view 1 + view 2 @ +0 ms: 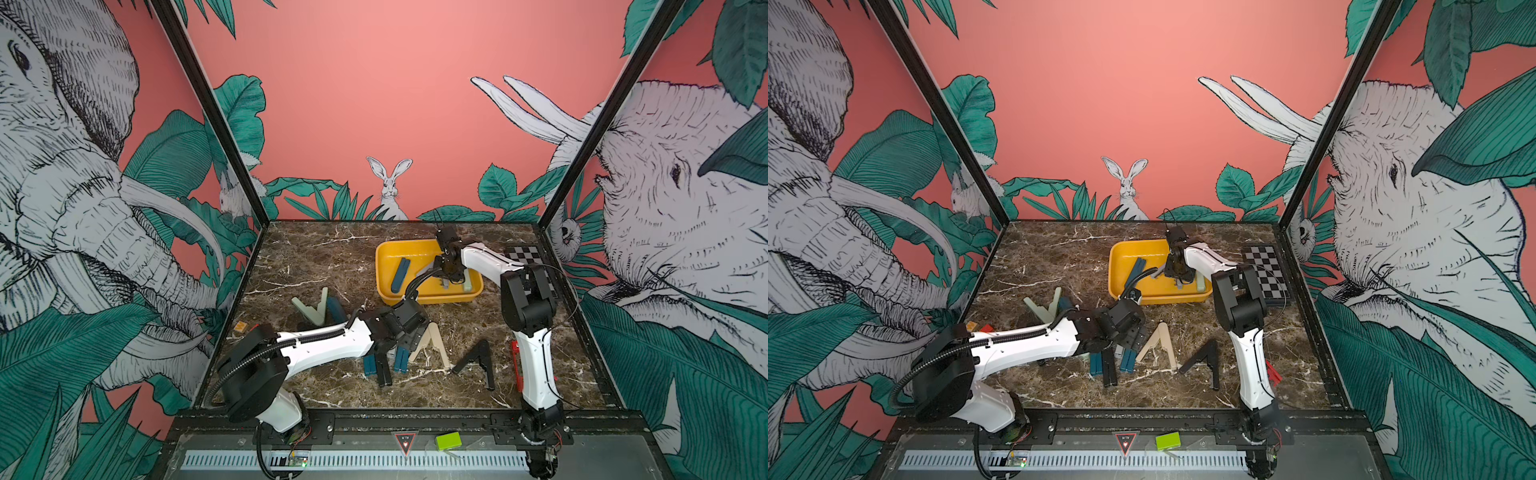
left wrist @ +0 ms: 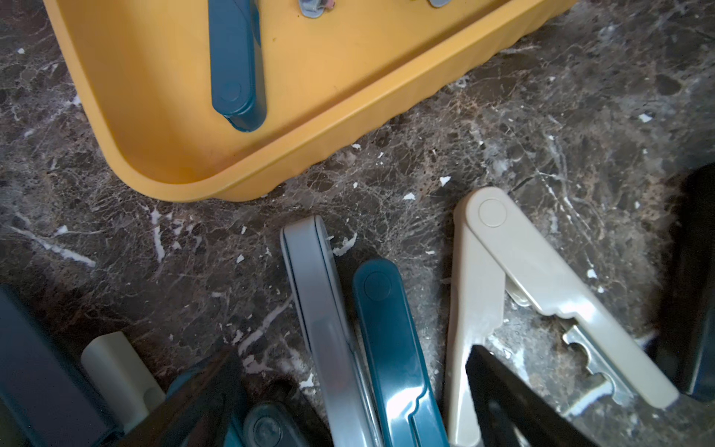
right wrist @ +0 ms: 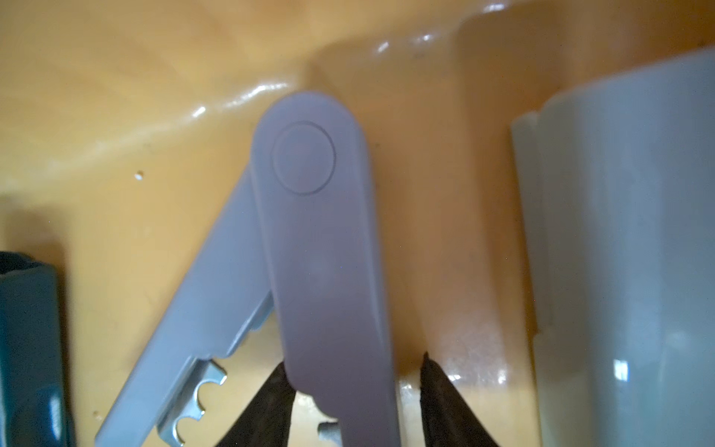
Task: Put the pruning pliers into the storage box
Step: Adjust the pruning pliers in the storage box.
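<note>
The yellow storage box (image 1: 381, 266) (image 1: 1113, 270) stands at the back middle of the table. It holds a teal pruning pliers (image 1: 400, 274) (image 2: 236, 65), a grey one (image 3: 321, 251) and a mint one (image 1: 467, 284). My right gripper (image 1: 451, 277) (image 3: 354, 391) hangs low in the box, open. Its fingers straddle one arm of the grey pliers, with a gap on one side. My left gripper (image 1: 409, 334) (image 2: 356, 406) is open over a heap of grey (image 2: 321, 309), teal (image 2: 390, 340) and black pliers. Beige (image 1: 432, 345), black (image 1: 478, 361), mint (image 1: 311, 309) and thin red (image 1: 516, 365) pliers lie loose on the table.
A chequered board (image 1: 525, 255) lies at the back right, behind the right arm. A small orange block (image 1: 240, 327) sits by the left wall. A green block (image 1: 448, 440) rests on the front ledge. Patterned walls close in three sides of the marble table.
</note>
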You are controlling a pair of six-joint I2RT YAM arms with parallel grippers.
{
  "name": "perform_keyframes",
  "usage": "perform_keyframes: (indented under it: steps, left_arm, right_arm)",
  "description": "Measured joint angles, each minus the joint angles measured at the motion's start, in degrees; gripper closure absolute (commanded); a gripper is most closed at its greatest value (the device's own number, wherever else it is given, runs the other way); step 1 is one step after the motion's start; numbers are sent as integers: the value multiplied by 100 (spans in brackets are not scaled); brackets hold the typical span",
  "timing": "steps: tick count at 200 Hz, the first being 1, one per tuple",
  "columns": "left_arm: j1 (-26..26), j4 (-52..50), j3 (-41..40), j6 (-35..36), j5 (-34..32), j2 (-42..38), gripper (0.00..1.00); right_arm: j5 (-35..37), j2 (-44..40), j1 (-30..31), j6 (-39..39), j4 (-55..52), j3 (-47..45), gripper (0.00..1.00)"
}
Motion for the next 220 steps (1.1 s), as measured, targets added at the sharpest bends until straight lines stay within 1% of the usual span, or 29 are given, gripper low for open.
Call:
perform_keyframes:
  steps: [9, 20, 28, 54, 82, 119, 139, 152, 173, 192, 220]
  left_arm:
    - [0, -2, 33, 44, -50, 0, 5]
    - [2, -11, 127, 109, -118, 0, 5]
    - [9, -9, 199, 155, -149, 0, 5]
    - [81, 68, 385, 275, -203, 0, 5]
    - [219, 103, 389, 387, -201, 0, 6]
    - [796, 304, 411, 629, 76, -52, 6]
    - [1043, 282, 691, 855, 122, -55, 6]
    - [1075, 282, 946, 986, 188, -52, 6]
    - [1078, 326, 1250, 1095, 437, -13, 10]
    - [1078, 348, 1276, 1071, 662, 90, 10]
    - [1091, 361, 1252, 1043, 866, 387, 9]
  right_arm:
    - [-20, -26, -2, -15, 4, -31, 35]
    - [-57, -76, -9, 0, 0, -87, 25]
    - [-87, -116, -15, -7, 7, -129, 23]
    - [-188, -234, -39, 114, 57, -219, 22]
    - [-273, -295, -52, 286, 210, -264, 23]
    - [-271, -297, -52, 323, 245, -264, 23]
    - [-271, -337, -57, 321, 286, -317, 22]
    - [-267, -378, -59, 323, 284, -339, 23]
    - [-245, -417, -63, 299, 278, -328, 23]
    - [-232, -426, -63, 297, 275, -321, 18]
    - [-247, -426, -63, 304, 284, -321, 17]
